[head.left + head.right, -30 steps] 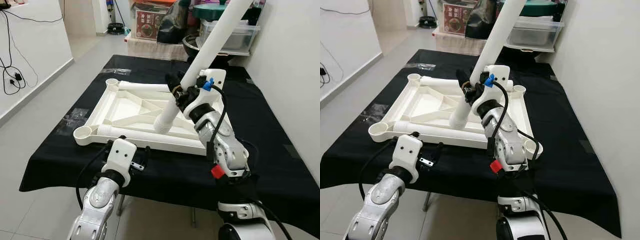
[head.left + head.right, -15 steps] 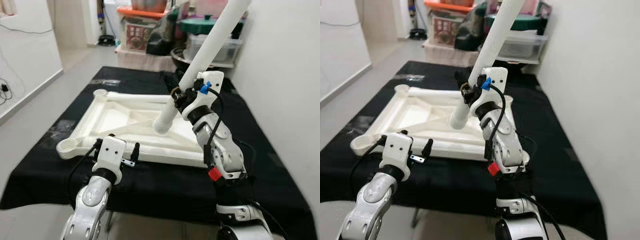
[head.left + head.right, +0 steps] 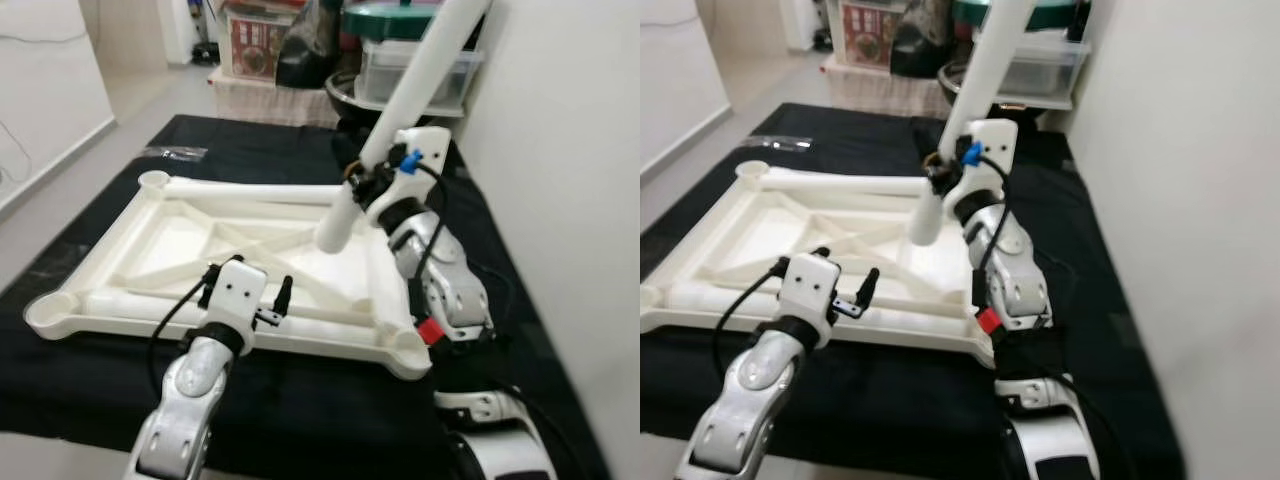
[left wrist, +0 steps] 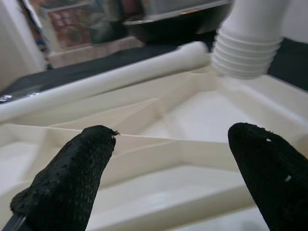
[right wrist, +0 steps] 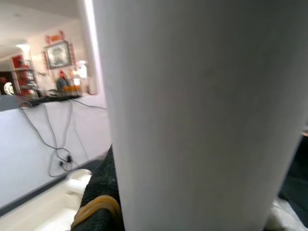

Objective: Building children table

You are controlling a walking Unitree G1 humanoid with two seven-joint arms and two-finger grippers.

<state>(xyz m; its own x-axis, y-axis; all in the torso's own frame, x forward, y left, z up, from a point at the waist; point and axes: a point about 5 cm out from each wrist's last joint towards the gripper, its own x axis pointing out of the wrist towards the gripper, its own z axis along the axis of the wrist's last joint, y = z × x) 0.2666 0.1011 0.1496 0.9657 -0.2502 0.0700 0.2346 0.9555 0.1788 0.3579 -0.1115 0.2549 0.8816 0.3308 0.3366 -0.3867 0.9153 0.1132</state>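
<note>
Left claw (image 3: 248, 296) now over tabletop (image 3: 120, 255), right claw (image 3: 362, 186) still gripping leg (image 3: 405, 100)

Both eye views look forward and down from the head at the same white table frame (image 3: 200, 250). The left wrist view looks low and close across that frame. The right wrist view is pressed against the white leg (image 5: 202, 110).

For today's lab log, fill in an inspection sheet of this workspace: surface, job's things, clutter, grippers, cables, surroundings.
Surface: black-covered table.
Job's things: white tabletop lying underside up; white table leg held tilted above it.
Clutter: clear wrapper at the far edge.
Grippers: left gripper open over the near rim; right gripper shut on the leg.
Cables: black leads on both wrists.
Surroundings: storage bin, boxes behind; wall at right.
</note>
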